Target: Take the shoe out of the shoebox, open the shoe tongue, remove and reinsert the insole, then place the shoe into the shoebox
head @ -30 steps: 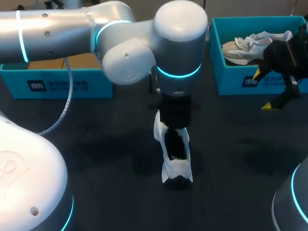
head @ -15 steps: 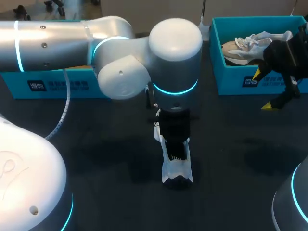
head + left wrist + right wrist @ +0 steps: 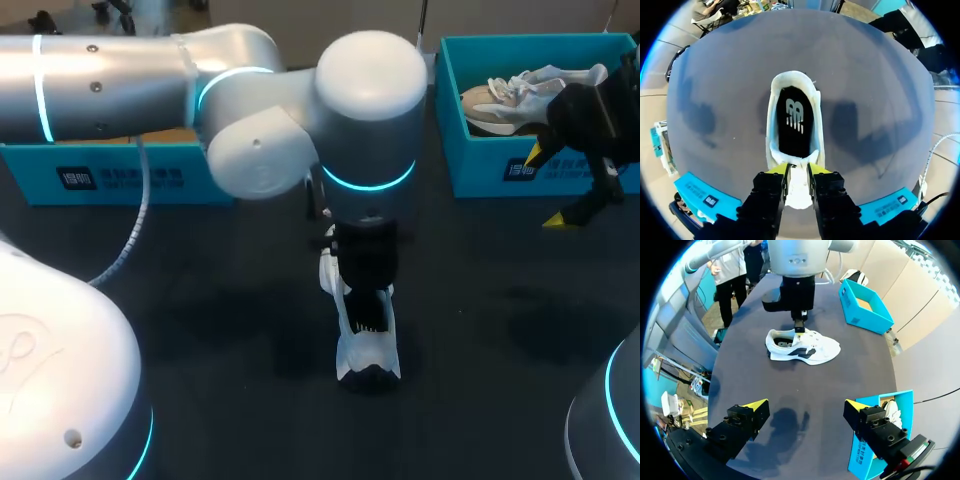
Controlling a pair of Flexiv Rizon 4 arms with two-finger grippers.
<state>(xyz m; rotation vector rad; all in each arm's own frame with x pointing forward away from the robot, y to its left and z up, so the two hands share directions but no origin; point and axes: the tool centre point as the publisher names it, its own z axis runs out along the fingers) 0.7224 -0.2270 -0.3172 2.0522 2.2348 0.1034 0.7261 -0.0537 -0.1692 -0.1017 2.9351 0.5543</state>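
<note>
On the bench (image 3: 200, 300), the left claw (image 3: 799, 167) looks clenched on the tongue (image 3: 799, 189) of the white shoe (image 3: 796, 120); the right claw (image 3: 806, 405) hangs released beside the shoebox (image 3: 480, 178).

White shoe (image 3: 367, 352) (black insole (image 3: 795, 122)), teal shoebox (image 3: 520, 170).

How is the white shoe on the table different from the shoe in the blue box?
The white shoe with the black inside stands on the dark table; the white and beige shoe lies in the teal shoebox. The left gripper pinches the first shoe's tongue; no gripper holds the second. Both are sneakers.
</note>
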